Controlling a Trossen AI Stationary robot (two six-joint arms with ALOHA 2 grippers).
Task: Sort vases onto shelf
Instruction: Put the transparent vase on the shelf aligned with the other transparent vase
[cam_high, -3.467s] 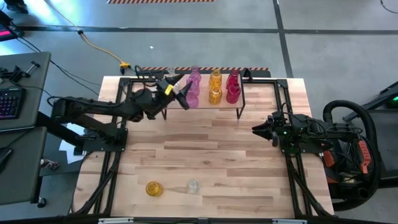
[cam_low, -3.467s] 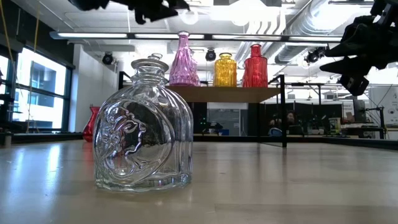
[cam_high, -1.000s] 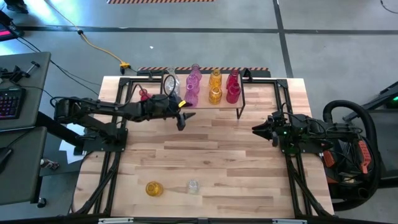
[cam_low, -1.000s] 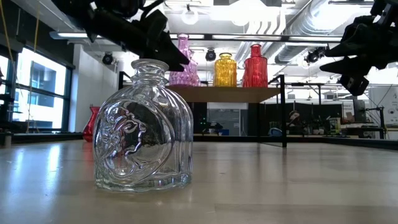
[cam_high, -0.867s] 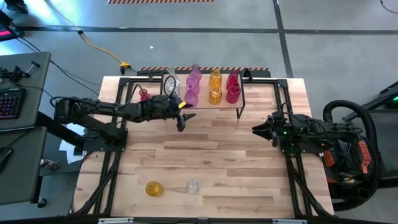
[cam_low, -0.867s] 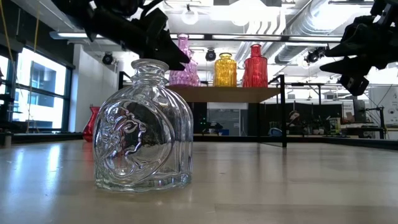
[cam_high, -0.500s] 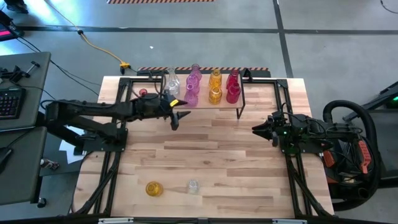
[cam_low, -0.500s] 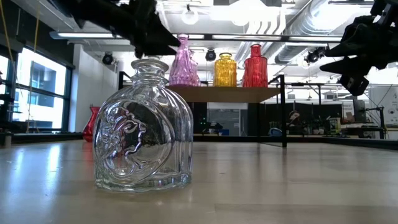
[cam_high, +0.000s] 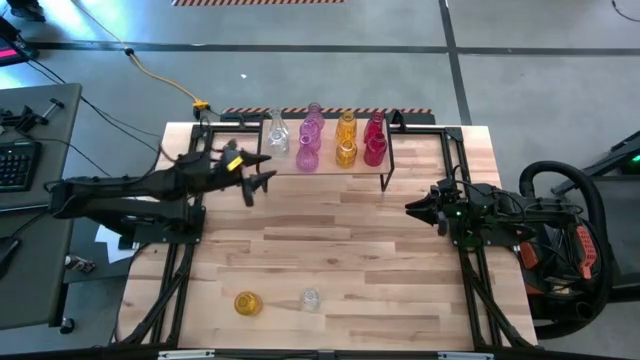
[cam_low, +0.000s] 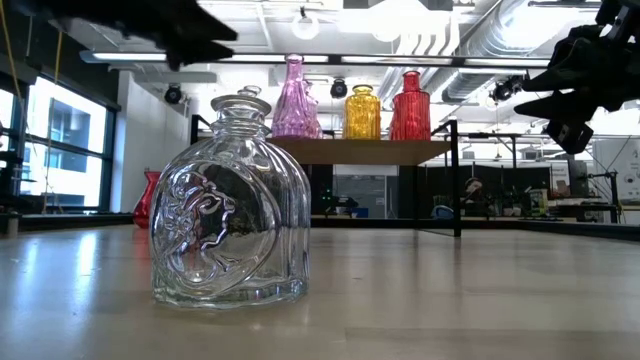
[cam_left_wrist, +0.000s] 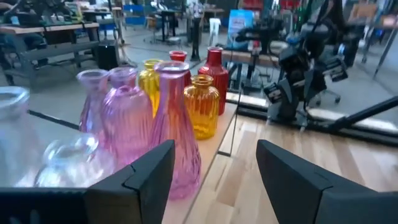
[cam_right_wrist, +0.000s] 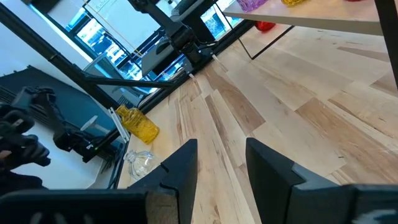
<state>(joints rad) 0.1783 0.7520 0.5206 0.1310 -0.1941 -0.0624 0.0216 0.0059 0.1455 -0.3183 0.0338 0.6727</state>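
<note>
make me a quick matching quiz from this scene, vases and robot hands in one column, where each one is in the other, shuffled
1. amber vase
2. red vase
3. left hand
4. right hand

A. right end of the shelf
B. empty, just off the shelf's left end
C. on the table's near edge, beside a clear vase
D. waiting over the table's right side

Pairs: 1-C, 2-A, 3-B, 4-D

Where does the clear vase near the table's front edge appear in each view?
High: clear vase near front edge, beside amber vase.
Low: clear vase large, left foreground.
Left wrist: not in it.
Right wrist: clear vase beside amber vase.
Shared landmark: the shelf.
</note>
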